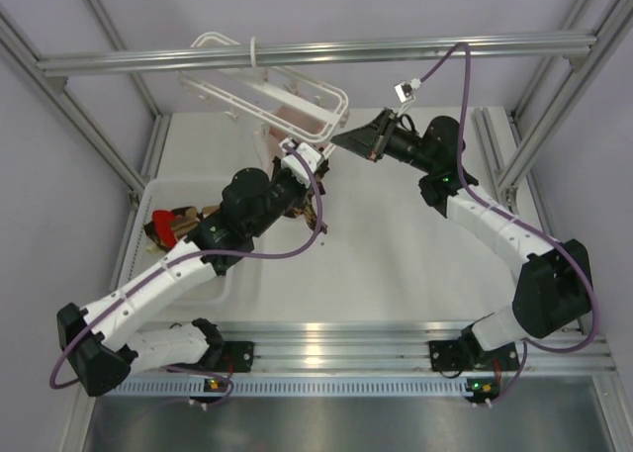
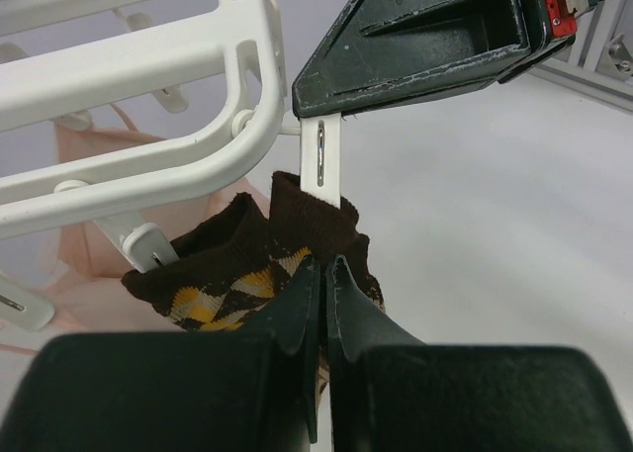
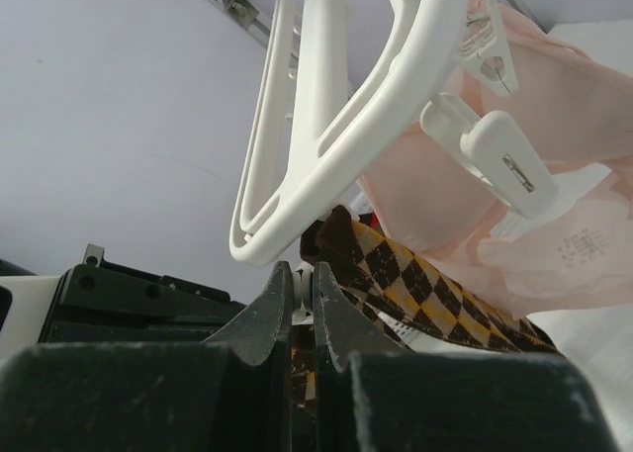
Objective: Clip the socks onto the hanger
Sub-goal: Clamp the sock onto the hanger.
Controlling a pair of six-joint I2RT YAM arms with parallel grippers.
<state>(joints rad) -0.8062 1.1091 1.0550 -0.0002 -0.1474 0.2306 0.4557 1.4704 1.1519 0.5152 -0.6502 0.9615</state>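
At the far left of the surface stands a white bin. Inside it lie a red item and something brown and tan, both too small to name.

The left arm reaches from there up toward the middle. The left end effector is clenched on a sock, which is dark brown with orange-tan and white diamonds. The fingers press the fabric together near its upper part. In the top view the rest of the sock hangs down below the end effector, off the surface.

Above the sock is the white hanger, which hangs by its hook on a metal rail. It is tilted, with its right end lower. The sock is directly under this right end, and its cuff comes up just beside the lower end of a white clip that dangles from the frame there. If the cuff is between the halves of this clip cannot be told.

Behind the frame a pink cloth hangs, and a second clip is seen in front of it.

On the right, the right end effector comes in from the right side at the height of the hanger. Its black fingers are closed together and pinch the top part of the first clip, directly above the sock.
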